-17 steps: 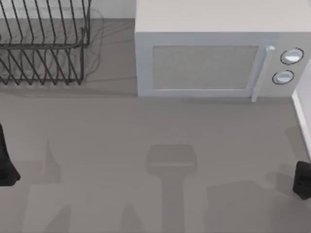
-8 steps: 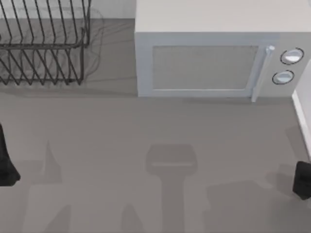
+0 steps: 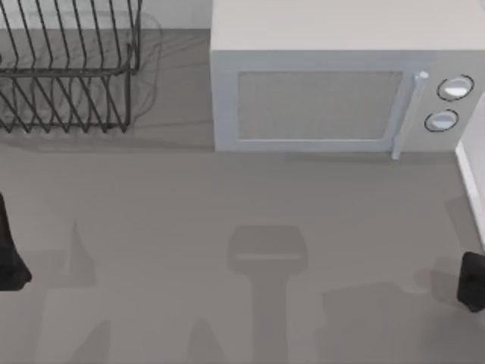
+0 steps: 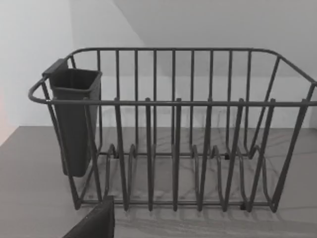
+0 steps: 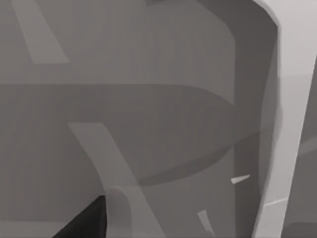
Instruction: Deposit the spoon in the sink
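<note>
Black casing of the left gripper [image 3: 9, 250] is seen at the top view's left edge and that of the right gripper [image 3: 471, 280] at its right edge, both parked low over the grey countertop [image 3: 189, 212]; whether either pincer stands open or closed cannot be told. A dark finger tip [image 4: 91, 223] is shown in the left wrist view, before a dish rack [image 4: 173, 129] of thin dark wire with a matt cutlery cup [image 4: 74, 119] hung on one end. A pale, smooth curved rim [image 5: 277, 124], possibly the sink's edge, is met in the right wrist view, though this cannot be settled.

Beside the rack a boxy white microwave [image 3: 333, 91] with a bar handle [image 3: 405, 114] and two round knobs [image 3: 455, 88] is set at the back.

No spoon is made out, so its place cannot be told; the cup is a likely spot, but its inside is hidden. A spoon is judged light, rigid and slippery, best taken across the narrow handle near its middle.
</note>
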Controlling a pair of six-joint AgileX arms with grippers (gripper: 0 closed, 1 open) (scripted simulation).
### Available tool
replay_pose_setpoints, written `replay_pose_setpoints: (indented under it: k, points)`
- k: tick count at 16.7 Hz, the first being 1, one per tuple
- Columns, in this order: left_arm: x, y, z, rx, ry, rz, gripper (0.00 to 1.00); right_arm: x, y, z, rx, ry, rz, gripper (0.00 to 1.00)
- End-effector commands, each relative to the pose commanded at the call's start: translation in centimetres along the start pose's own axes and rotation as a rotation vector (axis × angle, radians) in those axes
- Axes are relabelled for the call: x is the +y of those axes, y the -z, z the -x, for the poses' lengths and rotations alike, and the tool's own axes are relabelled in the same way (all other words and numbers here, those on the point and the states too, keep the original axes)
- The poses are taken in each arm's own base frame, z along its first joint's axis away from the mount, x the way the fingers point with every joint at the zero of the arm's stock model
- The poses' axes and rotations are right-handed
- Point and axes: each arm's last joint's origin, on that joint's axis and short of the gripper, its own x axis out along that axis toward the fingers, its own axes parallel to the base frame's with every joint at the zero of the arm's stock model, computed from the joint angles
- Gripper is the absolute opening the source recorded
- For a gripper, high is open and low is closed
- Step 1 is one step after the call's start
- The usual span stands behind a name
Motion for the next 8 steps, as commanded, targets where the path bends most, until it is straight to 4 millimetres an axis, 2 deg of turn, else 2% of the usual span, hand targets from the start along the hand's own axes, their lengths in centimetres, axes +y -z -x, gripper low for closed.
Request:
replay_pose_setpoints:
  k: [1, 4, 8]
  points:
    - [0.0, 0.0, 0.0, 0.0, 0.0, 0.0, 1.0, 0.1, -0.2, 1.9, -0.032, 0.015, -0.001, 0.0]
    - [0.0, 0.0, 0.0, 0.0, 0.0, 0.0, 1.0, 0.3, -0.6, 2.7, -0.034, 0.015, -0.001, 0.0]
    - [0.0, 0.0, 0.0, 0.0, 0.0, 0.0, 1.0, 0.5, -1.1, 6.3, -0.022, 0.021, -0.003, 0.0]
